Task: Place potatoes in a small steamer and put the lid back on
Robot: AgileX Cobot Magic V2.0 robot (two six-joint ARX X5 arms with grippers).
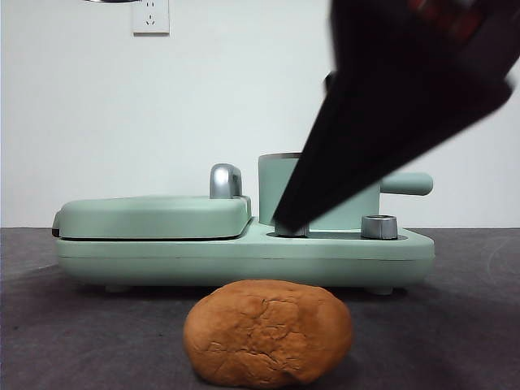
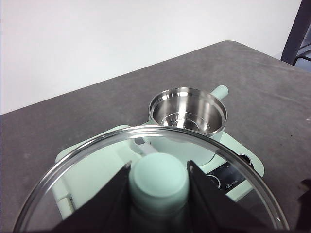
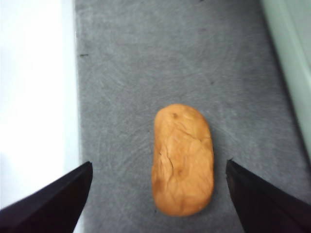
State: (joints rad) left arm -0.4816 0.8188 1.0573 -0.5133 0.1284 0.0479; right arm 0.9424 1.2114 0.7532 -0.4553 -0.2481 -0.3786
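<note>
Reaching in from the upper right of the front view, the right arm shows as a big dark wedge slanting down and to the left, its tip in front of the small steamer [image 1: 321, 195]. Its own wrist view shows the right gripper [image 3: 159, 187] hanging above the potato [image 3: 182, 160] with its 2 black jaws spread wide, 1 on each side of the lump and neither touching it.

In that view the potato's long axis runs between the jaws, in line with the way the gripper points. It lies on the grey table [image 3: 146, 73], alone, with the pale green edge of the appliance to one side. In the front view the potato [image 1: 268, 331] sits nearest the camera, just in front of the mint green appliance base [image 1: 244, 256], and appears as a rounded lump with cracked orange-brown skin.

The left gripper [image 2: 158, 187] is clamped on the mint green knob [image 2: 159, 182] of the lid [image 2: 73, 165], 1 jaw on each side, holding the steel-rimmed lid lifted above the appliance. Past the lid the small steamer [image 2: 187, 114] stands open and upright on the base, its steel interior bare, its stubby handle [image 2: 219, 91] pointing away from the flat griddle cover [image 1: 154, 215].
</note>
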